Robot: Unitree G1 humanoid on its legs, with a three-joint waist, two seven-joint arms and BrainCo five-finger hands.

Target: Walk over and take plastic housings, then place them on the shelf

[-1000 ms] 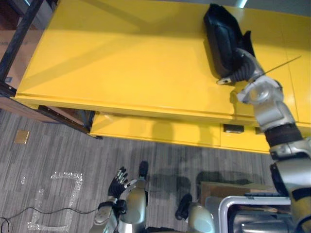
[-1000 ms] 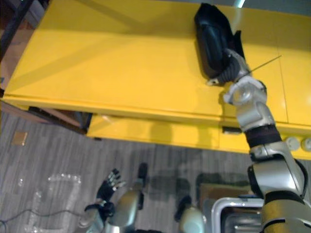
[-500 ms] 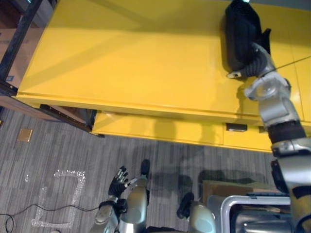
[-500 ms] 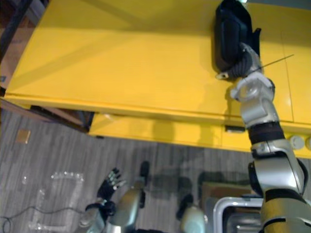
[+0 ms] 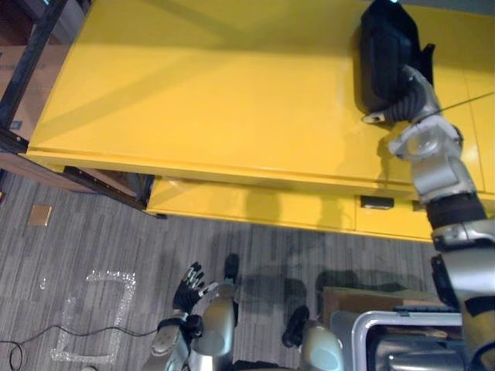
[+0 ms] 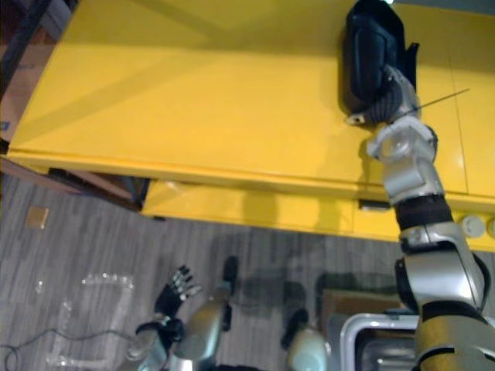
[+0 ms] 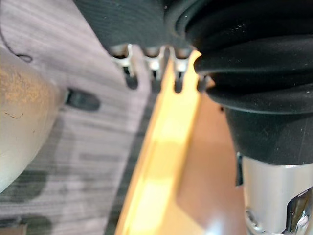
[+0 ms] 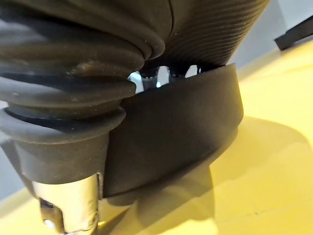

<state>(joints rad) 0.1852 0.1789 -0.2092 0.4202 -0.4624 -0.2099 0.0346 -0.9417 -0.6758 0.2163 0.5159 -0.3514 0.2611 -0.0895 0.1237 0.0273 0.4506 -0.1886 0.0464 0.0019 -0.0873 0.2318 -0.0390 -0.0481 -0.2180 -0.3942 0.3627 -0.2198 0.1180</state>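
**Housing lands deep on the shelf, right arm at full reach**

Seen from the head camera as I ran the rig remotely, the black plastic housing lay on the yellow shelf at about 1 o'clock, its long side running away from the robot. Its base sat flat on the yellow surface, well back from the front edge. I judged that spot deliberate, since a part set that far in is unlikely to slide off the lip.

The right robot hand was at the housing's near end, the arm stretched out from 5 o'clock to get there. In the wrist camera the housing's dark wall stood right against the hand's ribbed cover. I could not tell whether the hand gripped the part or only rested against it. With the housing already bearing on the shelf, I read the placing step as nearly done, with the release left to confirm.

The left robot hand hung low at 7 o'clock above the grey floor, open and holding nothing. It looked parked there to keep clear of the shelf edge while the other arm worked. A silver-rimmed bin sat at 5 o'clock beside the robot.
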